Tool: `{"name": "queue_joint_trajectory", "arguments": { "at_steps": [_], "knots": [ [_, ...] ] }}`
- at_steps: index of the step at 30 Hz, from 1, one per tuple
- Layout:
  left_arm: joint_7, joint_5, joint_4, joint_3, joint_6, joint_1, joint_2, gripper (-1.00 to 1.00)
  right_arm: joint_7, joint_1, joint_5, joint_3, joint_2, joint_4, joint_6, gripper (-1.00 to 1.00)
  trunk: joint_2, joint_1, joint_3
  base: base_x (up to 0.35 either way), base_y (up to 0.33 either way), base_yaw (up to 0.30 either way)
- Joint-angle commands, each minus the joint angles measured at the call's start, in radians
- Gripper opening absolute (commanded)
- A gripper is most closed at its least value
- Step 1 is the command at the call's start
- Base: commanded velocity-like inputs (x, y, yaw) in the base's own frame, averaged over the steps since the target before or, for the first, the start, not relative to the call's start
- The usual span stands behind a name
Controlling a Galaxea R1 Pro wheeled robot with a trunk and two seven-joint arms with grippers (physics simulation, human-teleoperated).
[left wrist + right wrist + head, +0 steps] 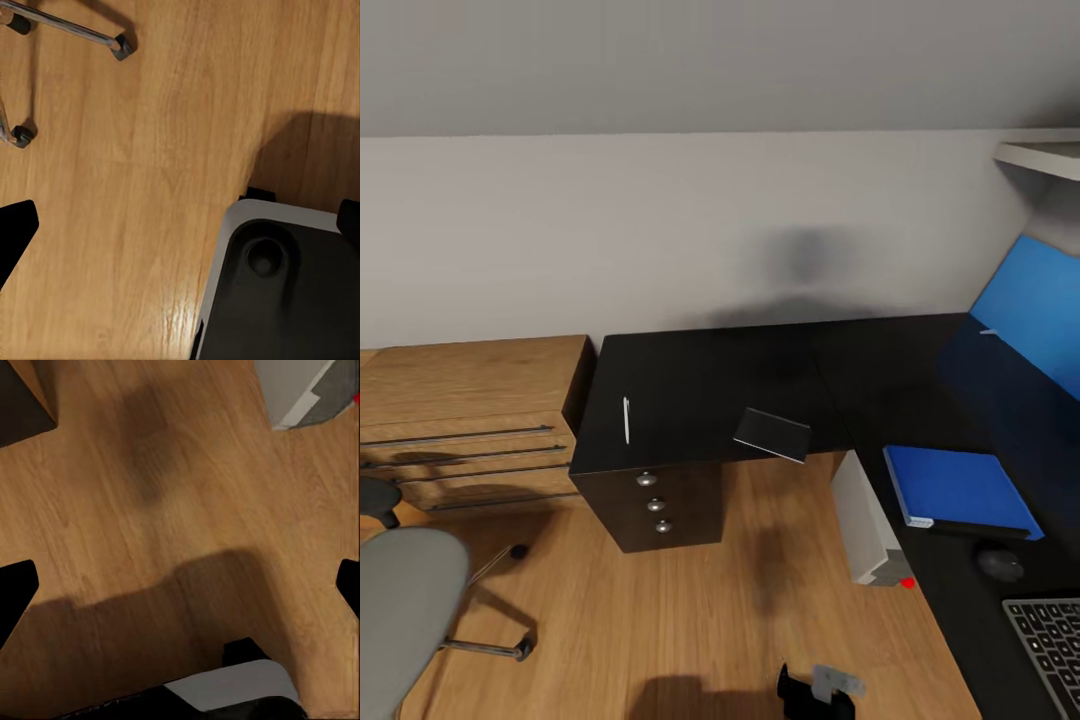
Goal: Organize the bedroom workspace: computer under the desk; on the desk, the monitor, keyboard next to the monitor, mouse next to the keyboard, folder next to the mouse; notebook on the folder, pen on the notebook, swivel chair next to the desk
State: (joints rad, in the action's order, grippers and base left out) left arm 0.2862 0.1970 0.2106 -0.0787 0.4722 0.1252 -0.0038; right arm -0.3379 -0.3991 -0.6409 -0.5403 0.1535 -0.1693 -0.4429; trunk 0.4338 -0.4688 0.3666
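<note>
So the head view looks down at the corner of the black L-shaped desk [710, 380] against the grey wall. The pen [626, 419] lies on the left end of the desk top, and the notebook [772, 434] sits near it, poking out a bit over the front edge. On the right leg of the desk there's the blue folder [958, 490], with the mouse [1000, 564] just in front of it and the keyboard [1052, 640] nearer still, cut off by the frame. The computer [865, 525] stands on the wood floor [740, 620] tucked against the desk's inner edge. The swivel chair [405, 610] is at the far left, well apart from the desk, beside a wooden drawer chest [465, 420]. A black drawer cabinet [655, 505] sits under the left end.

Both wrist views point at the floor. The left gripper [180, 225] and the right gripper [180, 585] each have their fingertips spread wide at the frame edges, with nothing between them.
</note>
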Motion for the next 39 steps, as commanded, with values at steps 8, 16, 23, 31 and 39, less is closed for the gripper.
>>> {"name": "queue_joint_trajectory", "arguments": {
  "at_steps": [8, 16, 23, 31, 39],
  "knots": [
    [-0.003, 0.008, 0.0, -0.007, 0.004, 0.001, 0.001, 1.0, -0.002, 0.008, 0.061, -0.014, 0.008, 0.081, -0.094, 1.0, -0.02, 0.011, -0.016, 0.0, 0.0, 0.0],
    [-0.005, 0.007, 0.0, -0.01, 0.008, 0.001, 0.001, 1.0, 0.0, 0.014, 0.101, -0.015, 0.012, 0.129, -0.136, 1.0, -0.02, 0.011, -0.028, 0.0, 0.0, 0.0],
    [-0.005, 0.006, 0.0, -0.011, 0.008, 0.001, 0.001, 1.0, 0.0, 0.014, 0.102, -0.015, 0.012, 0.132, -0.138, 1.0, -0.02, 0.011, -0.04, 0.0, 0.0, 0.0],
    [-0.005, 0.006, 0.0, -0.012, 0.008, 0.001, 0.001, 1.0, 0.0, 0.014, 0.104, -0.015, 0.014, 0.133, -0.142, 1.0, -0.02, 0.011, -0.052, 0.0, 0.001, 0.004],
    [-0.007, 0.004, 0.0, -0.014, 0.009, 0.001, -0.001, 1.0, 0.0, 0.017, 0.166, -0.015, 0.017, 0.134, -0.143, 1.0, -0.02, 0.011, -0.062, 0.0, 0.197, 0.149]
  ]
}}
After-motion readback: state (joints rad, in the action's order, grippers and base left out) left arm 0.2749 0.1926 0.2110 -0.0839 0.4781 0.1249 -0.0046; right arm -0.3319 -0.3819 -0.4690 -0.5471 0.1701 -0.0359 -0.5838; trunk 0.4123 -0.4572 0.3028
